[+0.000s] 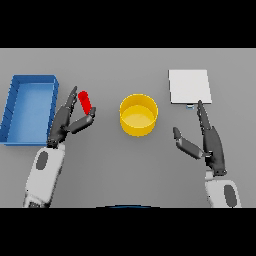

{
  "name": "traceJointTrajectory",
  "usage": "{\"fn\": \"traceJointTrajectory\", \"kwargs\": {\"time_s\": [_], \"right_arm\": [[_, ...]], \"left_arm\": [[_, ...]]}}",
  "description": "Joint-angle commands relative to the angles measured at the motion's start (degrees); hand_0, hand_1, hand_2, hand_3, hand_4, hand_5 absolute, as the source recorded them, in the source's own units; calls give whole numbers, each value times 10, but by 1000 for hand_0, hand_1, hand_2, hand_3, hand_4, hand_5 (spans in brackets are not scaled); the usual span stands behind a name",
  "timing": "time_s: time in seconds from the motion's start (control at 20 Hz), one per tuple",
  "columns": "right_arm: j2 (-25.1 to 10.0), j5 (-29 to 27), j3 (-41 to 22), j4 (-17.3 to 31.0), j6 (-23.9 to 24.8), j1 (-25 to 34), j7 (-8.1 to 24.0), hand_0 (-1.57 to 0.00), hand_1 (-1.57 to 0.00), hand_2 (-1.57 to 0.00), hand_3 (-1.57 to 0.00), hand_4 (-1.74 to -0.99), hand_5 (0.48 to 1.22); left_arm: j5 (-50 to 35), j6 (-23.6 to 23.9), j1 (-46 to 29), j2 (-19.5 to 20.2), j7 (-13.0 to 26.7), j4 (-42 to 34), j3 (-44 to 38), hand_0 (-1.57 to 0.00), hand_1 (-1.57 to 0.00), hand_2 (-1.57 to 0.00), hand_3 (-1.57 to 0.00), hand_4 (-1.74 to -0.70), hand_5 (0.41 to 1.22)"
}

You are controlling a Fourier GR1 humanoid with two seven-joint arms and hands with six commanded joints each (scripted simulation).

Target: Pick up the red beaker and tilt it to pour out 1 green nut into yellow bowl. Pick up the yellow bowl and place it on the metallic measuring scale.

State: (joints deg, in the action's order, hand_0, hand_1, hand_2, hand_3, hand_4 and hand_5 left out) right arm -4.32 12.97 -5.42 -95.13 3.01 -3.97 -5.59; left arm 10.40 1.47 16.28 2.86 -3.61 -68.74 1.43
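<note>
Here the left hand (pixel 67 121) was open around the tilted red beaker (pixel 85 102) beside the yellow bowl (pixel 138 115); the right hand (pixel 211 142) lay open, fingers straight.

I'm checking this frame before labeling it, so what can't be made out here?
- Head view: green nut not visible; red beaker too small to show contents.
- Left hand hides the beaker's base.
- Scale display too small to read, right hand partly covering it.
- Yellow bowl contents unclear.
</note>
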Motion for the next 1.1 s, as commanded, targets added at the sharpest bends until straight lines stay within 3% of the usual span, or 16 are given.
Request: {"fn": "traceJointTrajectory", "kwargs": {"time_s": [0.0,0.45,0.6,0.75,0.8,0.9,0.95,1.0,1.05], "right_arm": [[0,0,0,-1,0,1,3,1,1,1,1,-1269,638],[3,-5,2,-9,1,-4,4,1,1,1,1,-1265,638],[1,-1,2,-6,2,3,21,1,1,1,1,-1264,640],[-2,-2,6,1,4,1,9,1,1,1,1,-1261,641],[1,1,3,-2,5,-1,7,1,1,1,1,-1259,642],[0,-2,3,-11,3,-4,5,1,1,1,1,-1258,644],[-1,-2,4,-5,3,-6,6,1,1,1,1,-1257,645],[-5,-6,11,3,2,0,14,1,1,1,1,-1255,644],[-2,-4,7,2,1,-8,-3,1,1,1,1,-1256,646]], "left_arm": [[0,1,10,-2,-2,4,-1,1,1,1,1,-1287,685],[5,8,91,-4,-10,105,-19,1,1,1,1,-1289,683],[-5,3,113,-6,-27,132,-30,1,1,1,1,-1320,692],[-10,9,120,-12,-51,159,-40,1,1,0,1,-1348,704],[-18,10,130,-17,-57,170,-48,1,-26,-67,-31,-1378,724],[-25,21,140,-25,-64,191,-61,-285,-328,-364,-292,-1449,783],[-24,28,139,-28,-61,190,-62,-441,-481,-523,-547,-1448,871],[-19,36,142,-25,-57,189,-62,-662,-699,-733,-724,-1500,941],[-14,40,146,-25,-53,192,-59,-844,-874,-900,-838,-1541,997]]}}
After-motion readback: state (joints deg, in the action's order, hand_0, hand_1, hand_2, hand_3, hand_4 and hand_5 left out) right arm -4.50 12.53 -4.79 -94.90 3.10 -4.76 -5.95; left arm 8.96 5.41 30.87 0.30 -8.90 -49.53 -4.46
